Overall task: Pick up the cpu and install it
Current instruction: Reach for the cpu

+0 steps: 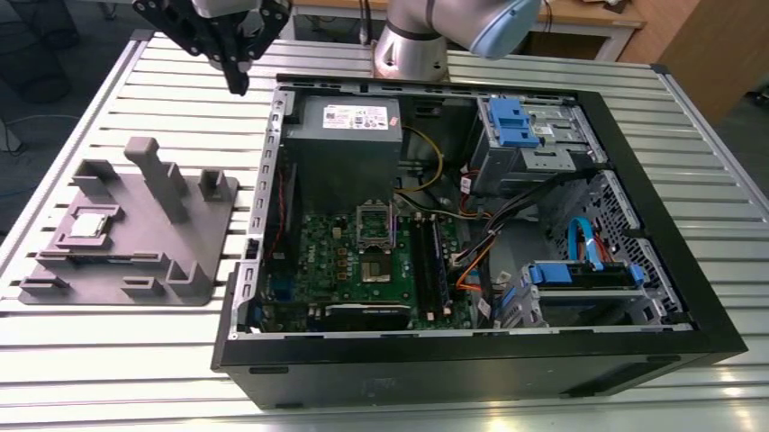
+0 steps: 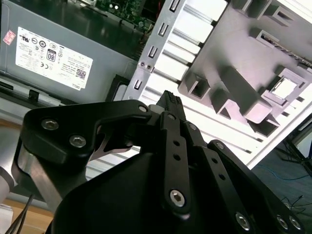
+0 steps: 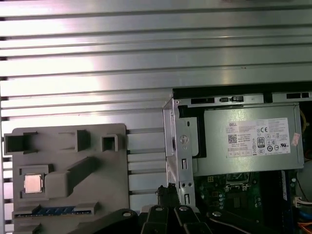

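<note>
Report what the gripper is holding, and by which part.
Nothing. The gripper is shut and empty; the cpu lies in the tray, apart from it.

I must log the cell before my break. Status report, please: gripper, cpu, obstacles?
Gripper shut, empty, above table beside the case. Cpu lies in grey tray, untouched. Upright posts stand close beside it.

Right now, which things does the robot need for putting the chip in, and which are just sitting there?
Needed: cpu, grey tray under it, gripper, socket in the computer.
Just there: power supply, blue drive brackets, cables.
</note>
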Available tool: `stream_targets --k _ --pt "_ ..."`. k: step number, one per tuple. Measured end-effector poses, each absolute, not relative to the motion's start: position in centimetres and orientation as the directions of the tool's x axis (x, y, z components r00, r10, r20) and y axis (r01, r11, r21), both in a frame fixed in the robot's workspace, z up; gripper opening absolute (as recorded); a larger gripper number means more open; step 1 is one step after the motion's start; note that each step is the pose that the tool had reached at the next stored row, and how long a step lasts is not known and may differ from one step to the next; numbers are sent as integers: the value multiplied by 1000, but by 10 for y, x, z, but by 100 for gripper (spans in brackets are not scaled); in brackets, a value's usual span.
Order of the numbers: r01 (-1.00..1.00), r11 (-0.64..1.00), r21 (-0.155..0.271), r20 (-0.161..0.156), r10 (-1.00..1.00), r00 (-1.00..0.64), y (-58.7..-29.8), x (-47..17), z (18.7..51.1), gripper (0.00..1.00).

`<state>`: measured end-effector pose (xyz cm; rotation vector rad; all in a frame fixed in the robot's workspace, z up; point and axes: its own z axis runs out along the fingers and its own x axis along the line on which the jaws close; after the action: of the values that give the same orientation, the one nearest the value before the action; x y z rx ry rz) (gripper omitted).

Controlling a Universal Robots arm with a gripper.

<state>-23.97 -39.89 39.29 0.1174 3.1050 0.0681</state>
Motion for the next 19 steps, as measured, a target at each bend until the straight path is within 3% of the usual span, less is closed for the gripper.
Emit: stream_targets --k 19 --pt "74 996 47 -43 76 -996 -399 -292 392 11"
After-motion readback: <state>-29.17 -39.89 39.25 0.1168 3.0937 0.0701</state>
